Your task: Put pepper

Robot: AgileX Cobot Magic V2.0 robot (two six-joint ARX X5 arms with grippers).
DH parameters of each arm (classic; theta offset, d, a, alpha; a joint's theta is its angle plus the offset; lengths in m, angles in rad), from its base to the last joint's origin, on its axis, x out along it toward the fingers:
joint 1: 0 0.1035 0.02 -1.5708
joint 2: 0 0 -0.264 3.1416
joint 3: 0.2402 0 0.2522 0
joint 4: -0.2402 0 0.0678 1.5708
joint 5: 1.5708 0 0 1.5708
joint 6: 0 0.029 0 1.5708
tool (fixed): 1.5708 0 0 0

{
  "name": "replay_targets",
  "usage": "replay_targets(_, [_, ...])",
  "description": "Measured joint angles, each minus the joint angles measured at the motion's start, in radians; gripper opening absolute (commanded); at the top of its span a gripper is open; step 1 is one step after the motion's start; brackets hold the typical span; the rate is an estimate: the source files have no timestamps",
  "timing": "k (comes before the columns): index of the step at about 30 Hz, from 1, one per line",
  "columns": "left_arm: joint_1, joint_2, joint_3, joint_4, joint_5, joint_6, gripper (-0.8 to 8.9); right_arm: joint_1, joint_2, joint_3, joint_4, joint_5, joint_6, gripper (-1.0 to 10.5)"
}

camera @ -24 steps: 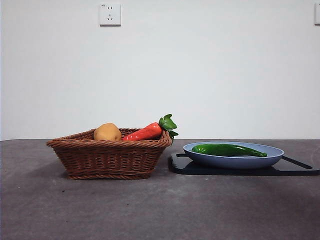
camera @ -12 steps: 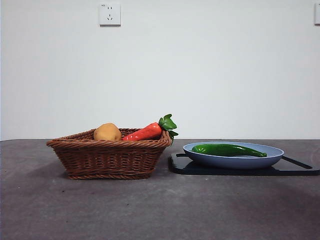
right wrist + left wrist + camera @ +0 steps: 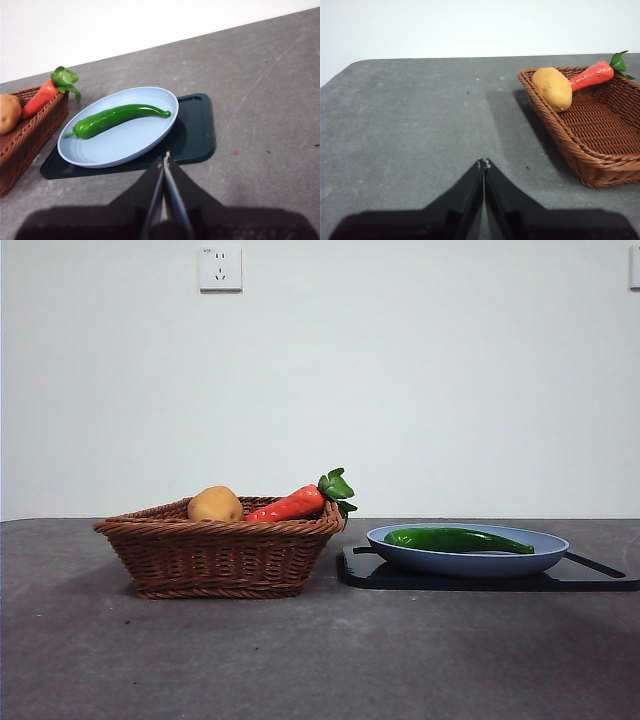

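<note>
The long glossy green pepper (image 3: 458, 539) lies in a pale blue plate (image 3: 545, 552) on a dark tray (image 3: 450, 581), to the right of the basket. It also shows in the right wrist view (image 3: 117, 118), lying across the plate (image 3: 130, 145). My right gripper (image 3: 165, 157) is shut and empty, above the table just short of the plate's near rim. My left gripper (image 3: 483, 162) is shut and empty over bare table, apart from the wicker basket (image 3: 600, 150). Neither gripper shows in the front view.
The wicker basket (image 3: 215, 555) holds a tan potato (image 3: 214, 504) and a red vegetable with a green leafy top (image 3: 300, 501) leaning on its rim. A wall socket (image 3: 220, 268) is on the white wall behind. The table is dark grey.
</note>
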Motion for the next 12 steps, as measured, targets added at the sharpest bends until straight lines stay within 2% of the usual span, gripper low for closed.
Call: replay_targets(12, [0.000, 0.000, 0.000, 0.000, 0.000, 0.000, 0.08, 0.000, 0.000, 0.000, 0.000, 0.000, 0.006, 0.1])
